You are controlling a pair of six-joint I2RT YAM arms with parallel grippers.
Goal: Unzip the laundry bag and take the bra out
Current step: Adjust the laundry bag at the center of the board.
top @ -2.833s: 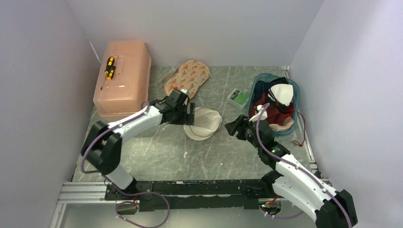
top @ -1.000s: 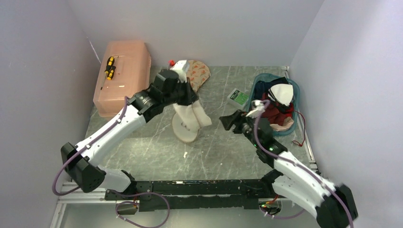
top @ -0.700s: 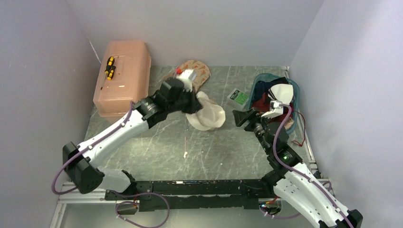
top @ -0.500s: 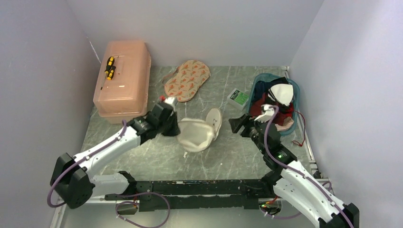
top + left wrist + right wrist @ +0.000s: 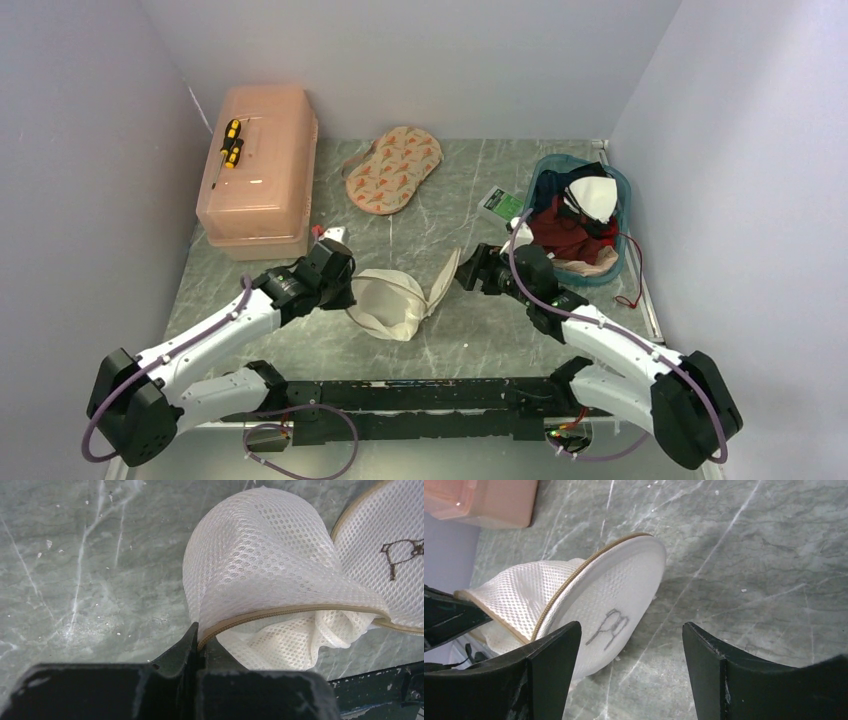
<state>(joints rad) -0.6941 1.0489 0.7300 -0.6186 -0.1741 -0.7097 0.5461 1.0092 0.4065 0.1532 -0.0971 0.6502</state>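
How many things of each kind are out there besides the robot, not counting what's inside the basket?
White mesh bag: 1
Pink lidded box: 1
Teal basket: 1
Screwdriver: 2
Patterned fabric piece: 1
Green packet: 1
Total: 7

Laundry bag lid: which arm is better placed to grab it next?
Right. The right gripper is open and faces the lid at close range. The left gripper is shut on the zipper rim of the laundry bag, on the side away from the lid, so it is occupied.
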